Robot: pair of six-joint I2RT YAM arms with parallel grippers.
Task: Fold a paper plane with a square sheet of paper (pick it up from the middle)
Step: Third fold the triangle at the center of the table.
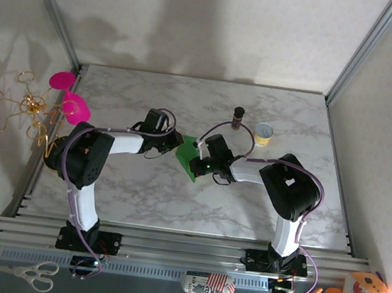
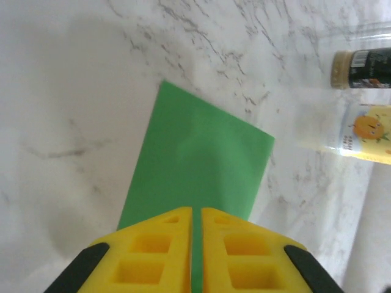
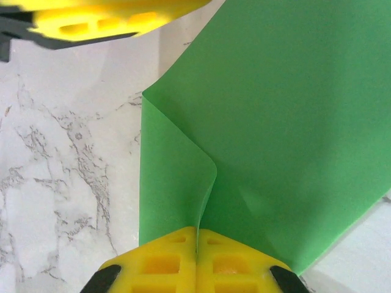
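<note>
The right gripper [image 3: 197, 232] pinches the thin bright green sheet of paper [image 3: 281, 116], which looks limp and is best gripped near its edges.

table [image 1: 140, 197]: white marble-look top with grey veins
bottle [image 1: 238, 117]: small, dark, upright, right of centre toward the far side
yellow container [image 1: 263, 133]: near the bottle, on its right, not touching
pink cup [image 1: 77, 109]: at the left edge
sheet of paper [image 1: 187, 158]: green, mid-table; contact with the top unclear
</note>
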